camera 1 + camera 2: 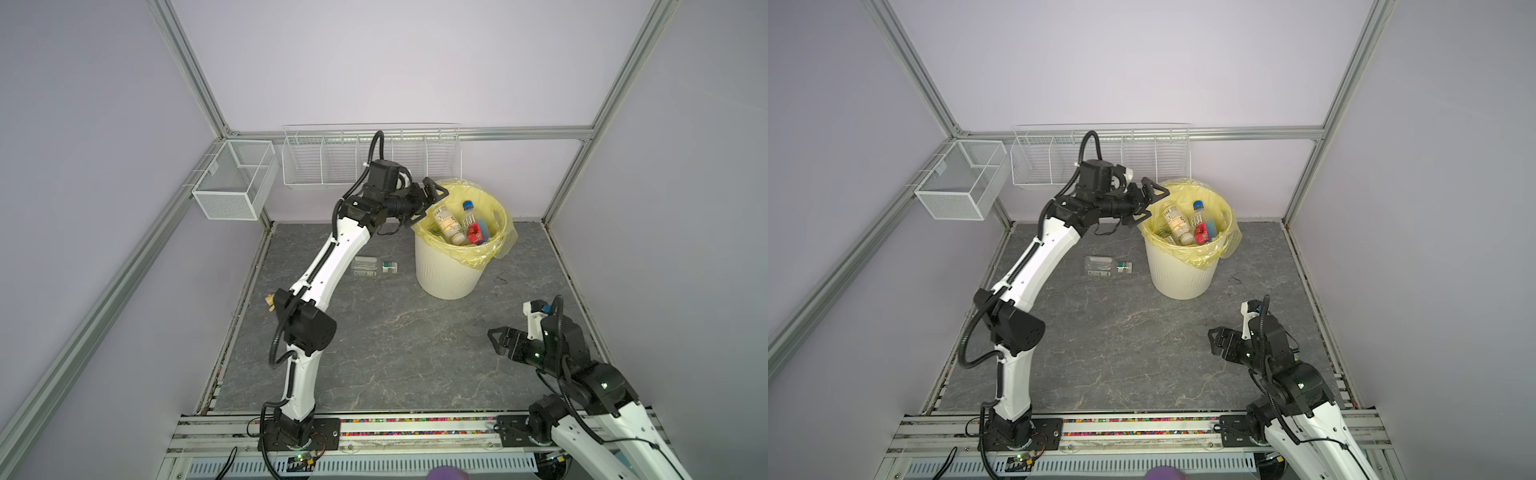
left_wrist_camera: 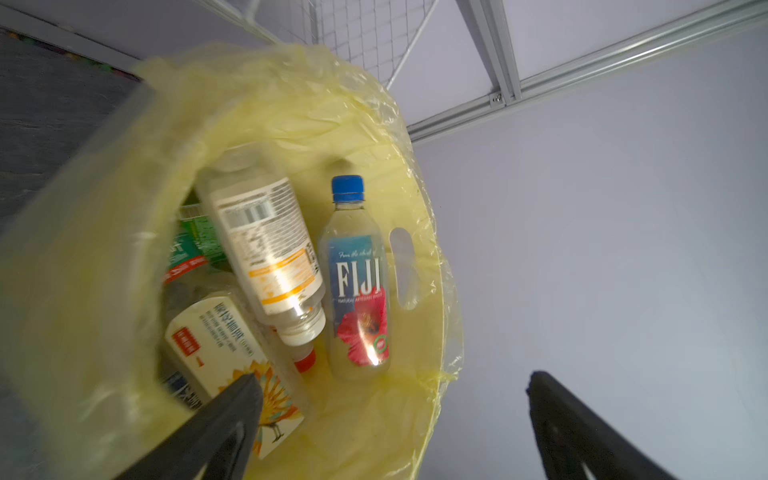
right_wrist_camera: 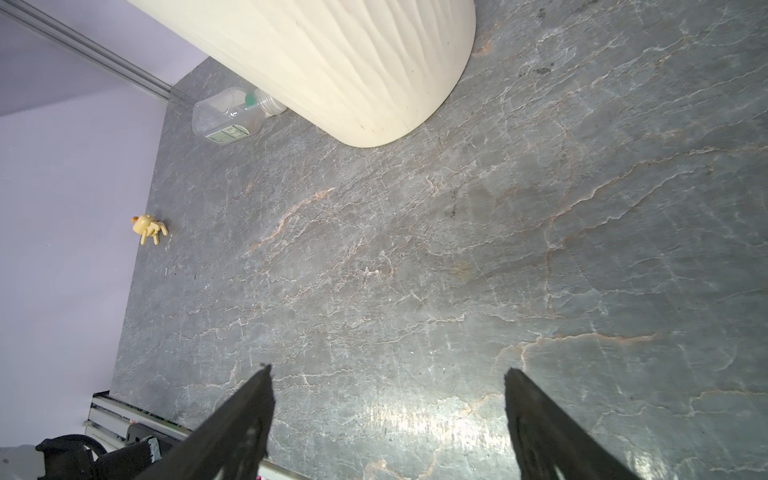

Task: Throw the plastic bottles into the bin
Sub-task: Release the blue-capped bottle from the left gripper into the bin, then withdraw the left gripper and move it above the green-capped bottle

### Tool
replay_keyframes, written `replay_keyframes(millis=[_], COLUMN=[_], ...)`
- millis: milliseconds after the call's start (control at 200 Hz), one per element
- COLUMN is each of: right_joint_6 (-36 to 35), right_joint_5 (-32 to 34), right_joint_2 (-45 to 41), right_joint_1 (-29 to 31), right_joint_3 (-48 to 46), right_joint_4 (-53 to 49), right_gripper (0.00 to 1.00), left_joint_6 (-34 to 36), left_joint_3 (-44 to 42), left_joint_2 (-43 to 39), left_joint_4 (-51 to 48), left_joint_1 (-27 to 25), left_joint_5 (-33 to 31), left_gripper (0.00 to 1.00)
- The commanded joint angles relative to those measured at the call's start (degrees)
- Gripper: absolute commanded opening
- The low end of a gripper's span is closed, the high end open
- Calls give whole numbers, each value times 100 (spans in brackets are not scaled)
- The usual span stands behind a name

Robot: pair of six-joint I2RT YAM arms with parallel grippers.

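Left arm (image 1: 328, 266) and right arm (image 1: 582, 432) match: white shells on long links, blocky black joints, ribbed black cables (image 1: 376, 143) alongside. Left gripper (image 1: 430, 205) and right gripper (image 1: 494, 341) have black triangular fingers (image 1: 436, 189). Green lights (image 1: 604, 385) dot the right arm.

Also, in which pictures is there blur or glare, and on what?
Left wrist view: the near side of the yellow bin bag is smeared with blur, and light glares off the Fiji bottle and the orange-banded bottle. Right wrist view: sharp, with one bright reflection on the grey table. Both top views: soft, evenly lit, no glare.
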Motion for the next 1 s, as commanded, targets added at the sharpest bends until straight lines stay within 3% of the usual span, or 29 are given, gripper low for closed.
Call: replay_keyframes(millis=[0,235,595,995], right_joint_6=[35,8,-19,74], right_joint_5=[48,89,251,794], right_joint_2=[31,189,148,10], right_joint_1=[34,35,37,36], right_joint_3=[119,161,240,287], right_joint_4=[-30,26,-204,-683], right_gripper=[88,88,88,88], left_joint_6=[334,866,655,759], left_joint_3=[-142,-951,-3565,-4271], left_joint_2=[-923,-1624,-2885,-2743], left_joint_4=[125,-568,111,-58], left_joint_1=[196,289,873,1290], left_joint_5=[-303,-594,-1233,-1751], left_gripper=[100,100,100,100])
